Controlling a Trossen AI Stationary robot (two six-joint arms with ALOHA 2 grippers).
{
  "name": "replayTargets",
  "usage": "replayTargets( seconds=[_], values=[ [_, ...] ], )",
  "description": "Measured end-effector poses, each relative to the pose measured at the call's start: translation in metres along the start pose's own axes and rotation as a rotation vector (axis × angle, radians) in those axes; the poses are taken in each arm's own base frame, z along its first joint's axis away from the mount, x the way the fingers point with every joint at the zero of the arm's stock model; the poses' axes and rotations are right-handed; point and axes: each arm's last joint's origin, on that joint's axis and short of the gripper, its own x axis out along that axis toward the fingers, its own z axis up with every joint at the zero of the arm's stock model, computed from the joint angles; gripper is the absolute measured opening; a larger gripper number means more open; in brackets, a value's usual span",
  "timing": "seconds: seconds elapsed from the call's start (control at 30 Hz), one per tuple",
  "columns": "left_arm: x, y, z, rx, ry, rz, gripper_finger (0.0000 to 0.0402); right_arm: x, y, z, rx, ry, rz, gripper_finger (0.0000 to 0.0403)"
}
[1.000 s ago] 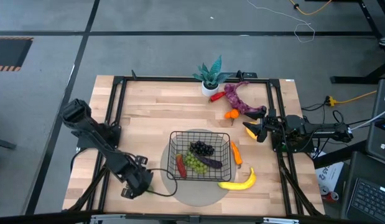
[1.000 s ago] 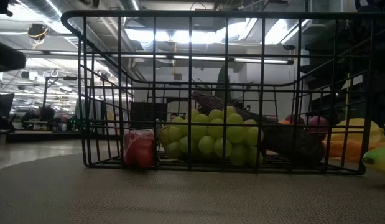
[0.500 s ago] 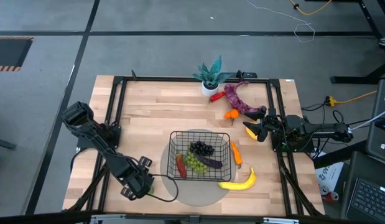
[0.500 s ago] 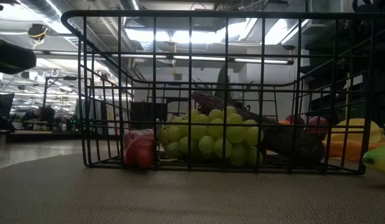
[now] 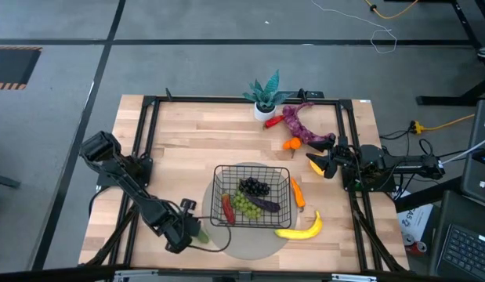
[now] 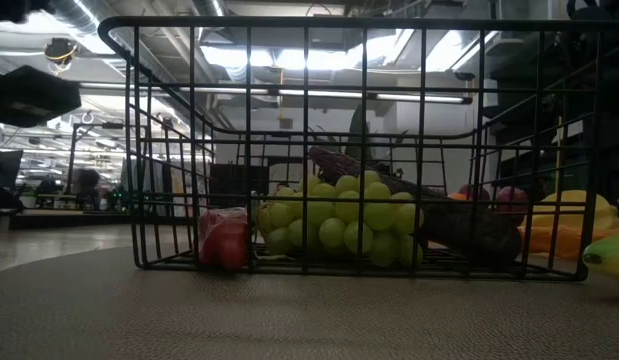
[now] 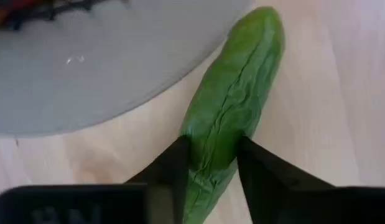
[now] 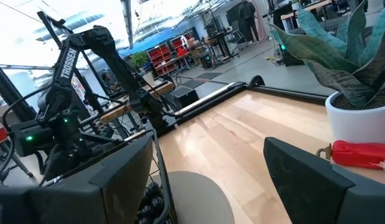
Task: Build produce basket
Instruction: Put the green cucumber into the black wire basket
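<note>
A green cucumber lies on the wood beside the rim of the round grey disc. My left gripper stands over it near the table's front left, shut on it. On the disc stands the black wire basket, holding dark grapes, green grapes, an eggplant and a red piece. My right gripper waits open at the table's right side. My left gripper pinches the cucumber's two long sides between its two fingers. The fingers come from above, pointing steeply down, and lie across the cucumber. The cucumber lies flat on the table; its end toward the wrist is hidden under the gripper.
A banana and a carrot lie right of the basket. At the back stand a potted plant, a red pepper, a purple lumpy string and an orange. A black frame runs around the table.
My left gripper has sunk toward the table and gone a little toward the disc and the table's right edge, tipping steeper. The produce in the basket and my right arm have kept still.
</note>
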Motion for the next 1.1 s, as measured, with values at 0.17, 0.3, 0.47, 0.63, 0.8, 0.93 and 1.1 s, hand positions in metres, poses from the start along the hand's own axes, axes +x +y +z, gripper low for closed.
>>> replayTargets(
  seconds=[0.17, 0.3, 0.47, 0.63, 0.8, 0.93, 1.1],
  values=[
    [-0.002, -0.004, 0.001, -0.050, -0.020, -0.013, 0.0026, 0.000, 0.001, -0.001, -0.001, 0.023, 0.037, 0.0310],
    [-0.008, -0.010, 0.004, -0.037, -0.013, -0.008, 0.0026, 0.000, 0.002, -0.002, -0.002, 0.046, 0.076, 0.0310],
    [-0.037, -0.017, 0.014, -0.007, 0.102, 0.012, 0.0017, 0.000, 0.002, -0.003, 0.001, 0.056, 0.090, 0.0310],
    [-0.082, -0.016, 0.027, -0.009, 0.192, 0.064, 0.0006, 0.000, 0.002, -0.002, 0.001, 0.056, 0.089, 0.0310],
    [-0.127, -0.006, 0.036, -0.004, 0.213, 0.200, 0.0005, 0.000, 0.002, -0.002, -0.001, 0.055, 0.089, 0.0310],
    [-0.149, 0.003, 0.043, -0.050, 0.175, 0.279, 0.0004, 0.000, 0.002, -0.002, -0.002, 0.055, 0.089, 0.0310],
    [-0.149, 0.002, 0.055, -0.182, 0.074, 0.235, 0.0002, 0.000, 0.002, -0.002, -0.002, 0.055, 0.089, 0.0310]
  ],
)
